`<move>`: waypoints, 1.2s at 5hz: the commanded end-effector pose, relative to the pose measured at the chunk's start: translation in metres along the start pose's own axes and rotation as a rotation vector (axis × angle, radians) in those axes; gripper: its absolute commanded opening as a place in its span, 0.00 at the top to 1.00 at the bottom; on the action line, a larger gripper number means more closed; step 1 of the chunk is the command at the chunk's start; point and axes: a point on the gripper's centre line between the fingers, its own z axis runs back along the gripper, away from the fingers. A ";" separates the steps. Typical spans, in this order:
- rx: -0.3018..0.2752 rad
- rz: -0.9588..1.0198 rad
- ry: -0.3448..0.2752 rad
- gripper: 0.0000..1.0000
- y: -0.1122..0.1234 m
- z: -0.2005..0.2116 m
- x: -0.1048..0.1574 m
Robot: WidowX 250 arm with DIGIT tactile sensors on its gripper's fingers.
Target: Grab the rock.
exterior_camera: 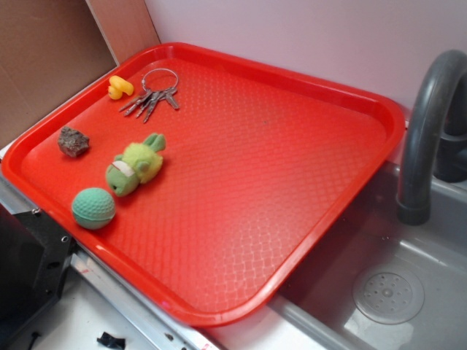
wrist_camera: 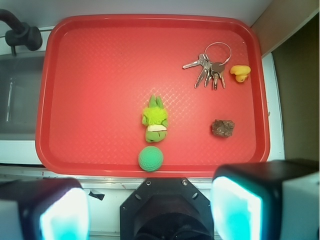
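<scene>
The rock [exterior_camera: 73, 141] is a small jagged brown-grey lump lying on the red tray [exterior_camera: 306, 240] near its left rim. In the wrist view the rock [wrist_camera: 223, 128] rests toward the right side of the tray [wrist_camera: 100, 75], by itself. My gripper [wrist_camera: 150, 210] hangs high above the tray's near edge, over the black robot base, well short of the rock. Its two fingers [wrist_camera: 235, 207] stand wide apart with nothing between them. The exterior view does not show the gripper.
A green dimpled ball [wrist_camera: 150, 158], a fuzzy green plush toy [wrist_camera: 155, 119], a bunch of keys [wrist_camera: 210, 67] and a small yellow duck [wrist_camera: 240, 73] share the tray. A grey sink [exterior_camera: 408, 292] with a dark faucet [exterior_camera: 427, 124] lies beside it.
</scene>
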 end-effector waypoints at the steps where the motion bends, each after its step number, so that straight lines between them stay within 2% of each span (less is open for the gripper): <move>1: 0.000 0.000 0.000 0.00 0.000 0.000 0.000; 2: 0.059 0.243 -0.082 0.00 0.003 -0.012 0.006; 3: 0.110 0.488 -0.047 0.00 0.014 -0.032 0.018; 4: 0.071 0.745 -0.064 0.00 0.035 -0.067 0.026; 5: 0.127 0.986 -0.149 0.00 0.062 -0.100 0.035; 6: 0.169 1.232 -0.173 0.00 0.084 -0.127 0.034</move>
